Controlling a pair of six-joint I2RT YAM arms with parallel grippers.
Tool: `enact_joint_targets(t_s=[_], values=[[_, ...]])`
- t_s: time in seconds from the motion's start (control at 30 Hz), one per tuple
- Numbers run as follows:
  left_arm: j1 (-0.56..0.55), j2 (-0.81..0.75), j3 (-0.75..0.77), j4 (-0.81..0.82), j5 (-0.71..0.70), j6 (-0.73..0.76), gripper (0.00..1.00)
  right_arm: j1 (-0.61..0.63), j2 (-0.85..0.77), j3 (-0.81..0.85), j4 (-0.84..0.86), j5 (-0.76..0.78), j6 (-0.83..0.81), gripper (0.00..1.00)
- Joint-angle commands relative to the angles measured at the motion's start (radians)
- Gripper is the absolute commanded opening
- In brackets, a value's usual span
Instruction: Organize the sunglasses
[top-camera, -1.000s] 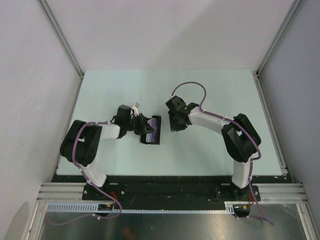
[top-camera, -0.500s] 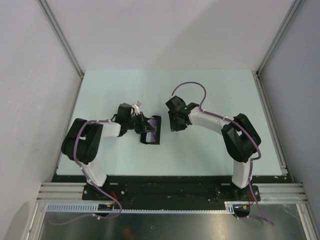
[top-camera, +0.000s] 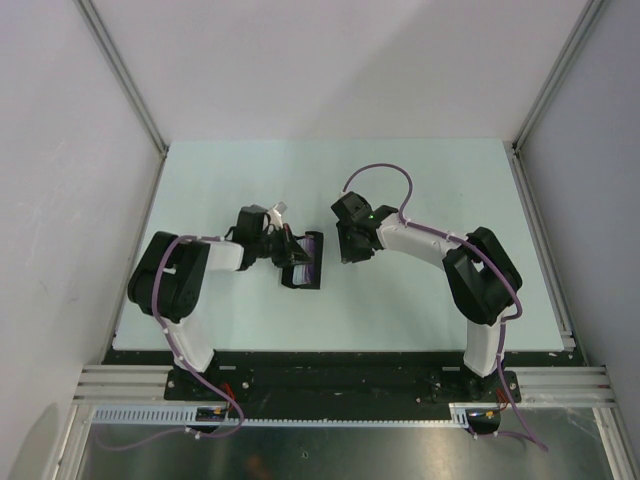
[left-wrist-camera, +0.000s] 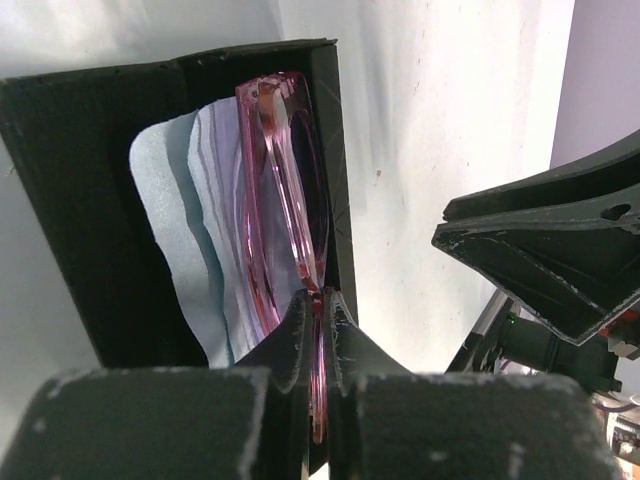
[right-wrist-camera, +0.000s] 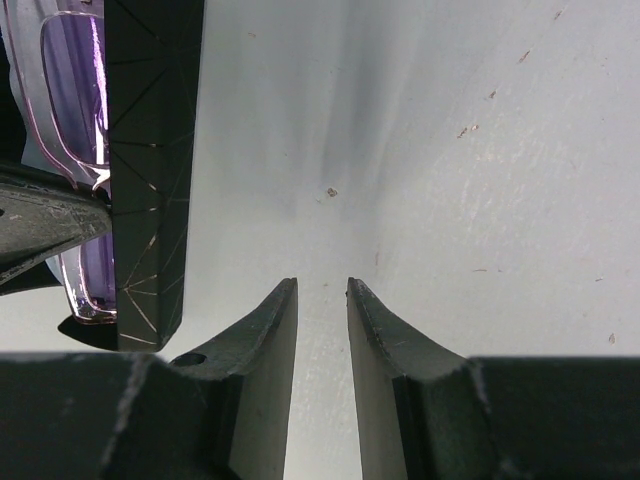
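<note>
On the table (top-camera: 420, 300) I see the black case (left-wrist-camera: 80, 200) lying open with a blue cloth (left-wrist-camera: 170, 230) inside. The sunglasses (left-wrist-camera: 285, 200) stand on edge along its right side. My left gripper (left-wrist-camera: 318, 298) pinches their frame. My right gripper (right-wrist-camera: 322, 290), a little spread and holding nothing, is just right of the case.

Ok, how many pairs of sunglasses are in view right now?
1. The sunglasses are in the open black case, against the blue cloth, pinched by the left claw. None shows elsewhere; the cloth could hide more.
</note>
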Motion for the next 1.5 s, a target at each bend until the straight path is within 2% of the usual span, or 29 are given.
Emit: enact_joint_targets(t_s=[0.0,0.03,0.13,0.53,0.77,1.07,1.2,1.47], values=[[-0.007,0.023,0.017,-0.02,0.021,0.028,0.08,0.001,-0.025,-0.001,0.019,0.001,-0.007,0.32],[-0.007,0.018,0.017,-0.022,0.013,0.028,0.15,0.003,-0.024,-0.001,0.019,0.001,-0.008,0.32],[-0.007,0.006,0.017,-0.034,-0.002,0.032,0.26,0.003,-0.024,-0.001,0.018,0.001,-0.008,0.32],[-0.007,-0.049,0.026,-0.076,-0.048,0.032,0.45,0.004,-0.02,-0.001,0.021,-0.002,-0.01,0.32],[-0.007,-0.069,0.044,-0.106,-0.084,0.017,0.51,0.004,-0.022,-0.001,0.019,0.0,-0.011,0.32],[-0.021,-0.097,0.046,-0.14,-0.145,-0.007,0.53,0.006,-0.022,-0.001,0.021,-0.002,-0.011,0.32],[-0.028,-0.107,0.043,-0.148,-0.168,-0.017,0.58,0.006,-0.022,-0.001,0.021,-0.001,-0.011,0.31],[-0.031,-0.146,0.052,-0.174,-0.211,-0.011,0.6,0.009,-0.022,-0.001,0.023,0.0,-0.01,0.31]])
